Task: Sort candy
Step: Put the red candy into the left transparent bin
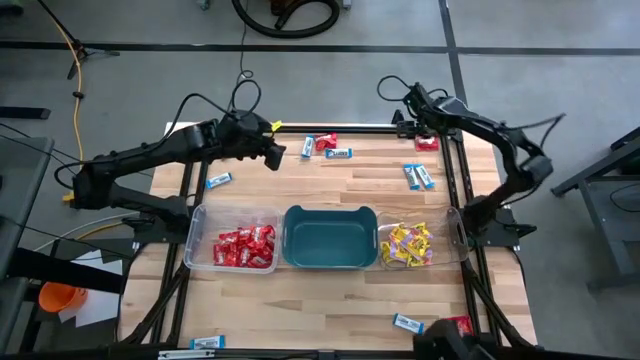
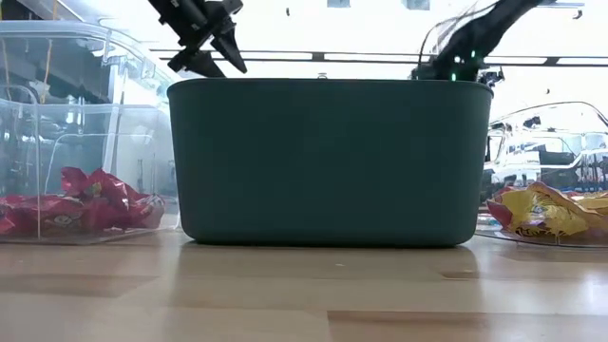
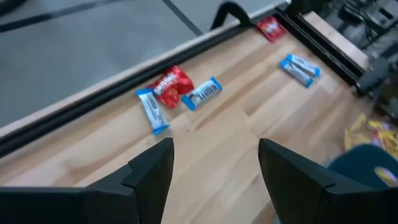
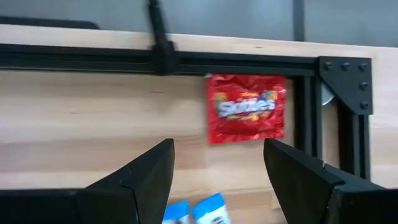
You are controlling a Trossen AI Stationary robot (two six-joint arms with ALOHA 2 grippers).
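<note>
Here, the left gripper (image 1: pixel 274 152) is hanging above the far left part of the table (image 1: pixel 330 290), its fingers (image 3: pixel 149 171) standing wide apart and holding nothing. Just past it, a red candy packet (image 3: pixel 173 87) is lying between two blue-and-white packets (image 3: pixel 152 110), touching or nearly touching them, close to the table's far edge. The right gripper (image 1: pixel 428 122) is hovering over the far right corner, its fingers (image 4: pixel 146 174) also spread wide and empty, and a red packet (image 4: pixel 246 107) is sitting flat right beside the black frame (image 4: pixel 339 71) in that corner. A pair of blue-and-white packets (image 1: pixel 419 176) is lying side by side a little nearer, toward the right edge. Across the middle, three containers are standing in a row: a clear bin (image 1: pixel 196 240) on the left holding a heap of red packets (image 1: pixel 246 247), a teal tub (image 1: pixel 330 237) in the centre, and a clear bin (image 1: pixel 456 235) on the right holding yellow packets (image 1: pixel 406 245). One blue-and-white packet (image 1: pixel 218 180) is lying alone near the left edge, another (image 1: pixel 407 323) is sitting near the front right, and one more (image 1: pixel 206 343) is resting at the front left edge.
</note>
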